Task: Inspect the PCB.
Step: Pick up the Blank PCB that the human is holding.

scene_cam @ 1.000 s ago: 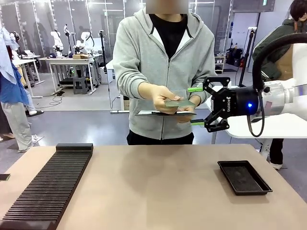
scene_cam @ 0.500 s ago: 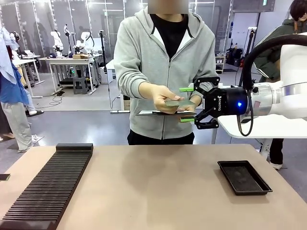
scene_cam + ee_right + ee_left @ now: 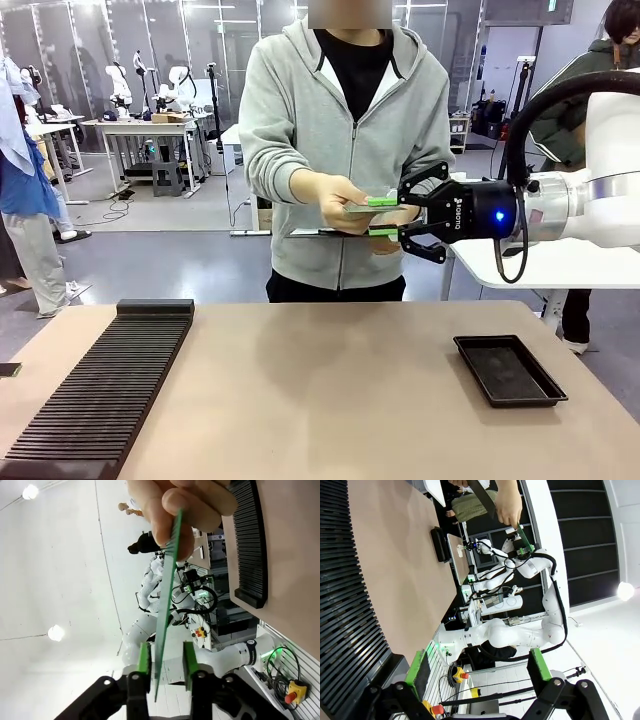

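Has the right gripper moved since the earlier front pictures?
Yes. Judged against the black tray, the right gripper went left in the front view, toward the person's hand, and its jaws began to close on the PCB.

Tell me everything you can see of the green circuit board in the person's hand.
The thin green rectangular circuit board looks flat and rigid and is held roughly level in mid-air. The person's hand pinches one end. The other end sits between the green pads of the right claw, which is closing about it. Seen edge-on in the right wrist view it is a plain sliver, and no components can be made out.
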Controlling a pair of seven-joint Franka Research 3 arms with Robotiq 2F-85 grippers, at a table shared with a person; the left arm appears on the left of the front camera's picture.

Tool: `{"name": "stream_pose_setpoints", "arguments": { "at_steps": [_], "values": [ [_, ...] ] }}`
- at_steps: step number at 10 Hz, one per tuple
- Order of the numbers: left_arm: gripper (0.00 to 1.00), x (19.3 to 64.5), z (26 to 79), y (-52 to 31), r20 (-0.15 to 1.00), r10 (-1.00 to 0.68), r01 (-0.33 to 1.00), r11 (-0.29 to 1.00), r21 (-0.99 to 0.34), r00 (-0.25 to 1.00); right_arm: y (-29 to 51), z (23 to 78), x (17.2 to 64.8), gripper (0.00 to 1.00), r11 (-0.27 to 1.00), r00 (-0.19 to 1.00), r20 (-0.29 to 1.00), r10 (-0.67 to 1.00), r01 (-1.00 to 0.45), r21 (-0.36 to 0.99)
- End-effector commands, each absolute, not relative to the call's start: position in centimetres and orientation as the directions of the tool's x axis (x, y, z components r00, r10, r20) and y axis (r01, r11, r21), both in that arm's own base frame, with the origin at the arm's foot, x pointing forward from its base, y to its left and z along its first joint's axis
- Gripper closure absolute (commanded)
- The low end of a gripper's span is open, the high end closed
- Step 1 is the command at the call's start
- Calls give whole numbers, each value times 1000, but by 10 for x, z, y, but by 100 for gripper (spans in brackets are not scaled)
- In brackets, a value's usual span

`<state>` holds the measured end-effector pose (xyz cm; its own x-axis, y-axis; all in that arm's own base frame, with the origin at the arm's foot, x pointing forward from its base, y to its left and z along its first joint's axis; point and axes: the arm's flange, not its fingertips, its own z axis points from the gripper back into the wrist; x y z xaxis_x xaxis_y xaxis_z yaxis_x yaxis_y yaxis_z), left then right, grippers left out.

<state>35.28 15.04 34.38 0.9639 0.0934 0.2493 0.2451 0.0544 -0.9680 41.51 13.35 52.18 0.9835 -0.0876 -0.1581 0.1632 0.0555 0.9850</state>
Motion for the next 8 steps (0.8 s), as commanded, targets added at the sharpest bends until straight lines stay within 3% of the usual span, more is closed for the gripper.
{"name": "stream_pose_setpoints", "arguments": {
  "at_steps": [1,8],
  "values": [
    [0,352,344,151,246,90,242,58,-969,965,139,525,419,100,33,976,-193,-101,197,980],
    [0,352,344,151,246,90,242,58,-969,965,135,523,421,100,29,975,-205,-90,208,978]
  ]
}}
